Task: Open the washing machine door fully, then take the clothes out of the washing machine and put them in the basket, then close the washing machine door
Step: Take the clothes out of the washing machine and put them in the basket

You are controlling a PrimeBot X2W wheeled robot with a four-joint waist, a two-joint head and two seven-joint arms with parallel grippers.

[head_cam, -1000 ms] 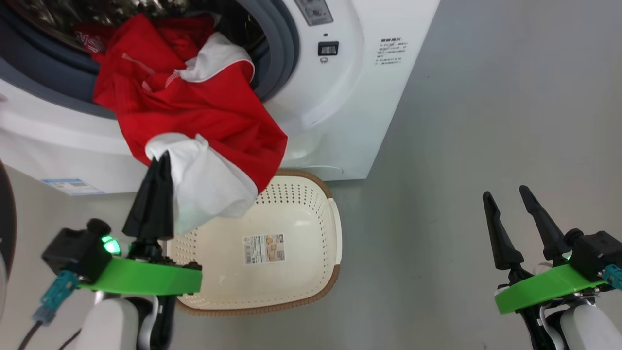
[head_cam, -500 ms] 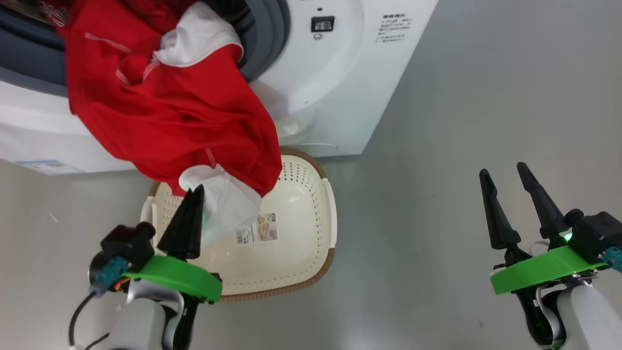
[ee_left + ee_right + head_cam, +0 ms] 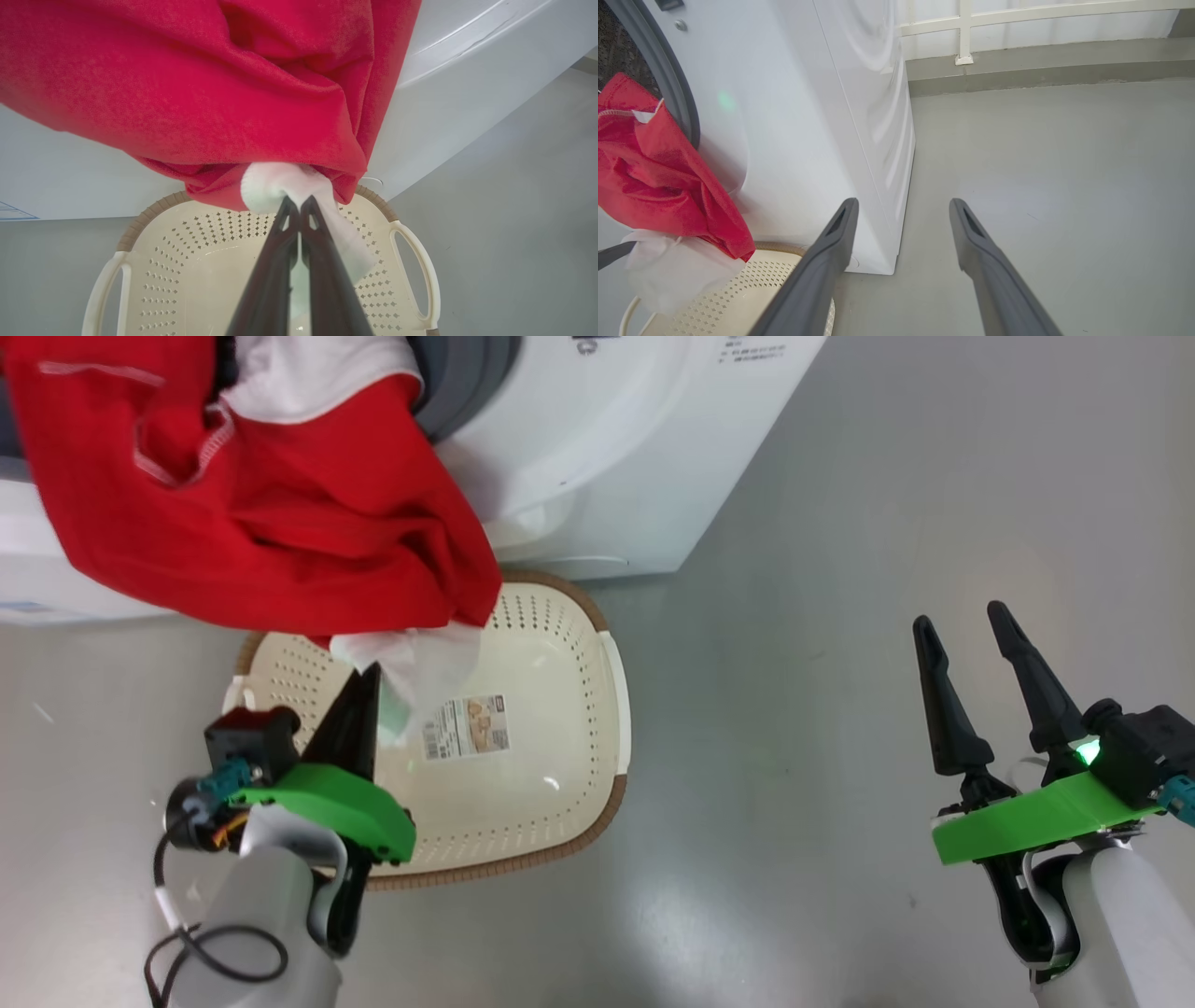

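One red garment with white lining spills from the washing machine, its bunched white end hanging over the cream basket on the floor. The left claw, pressed together, pinches that white end above the basket; the right claw hovers well apart, spread and empty.

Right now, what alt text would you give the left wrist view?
The left gripper, jaws shut, pinches a red jersey by its white lining, the cloth hanging above a cream perforated basket. Behind stands the white washing machine on a grey floor.
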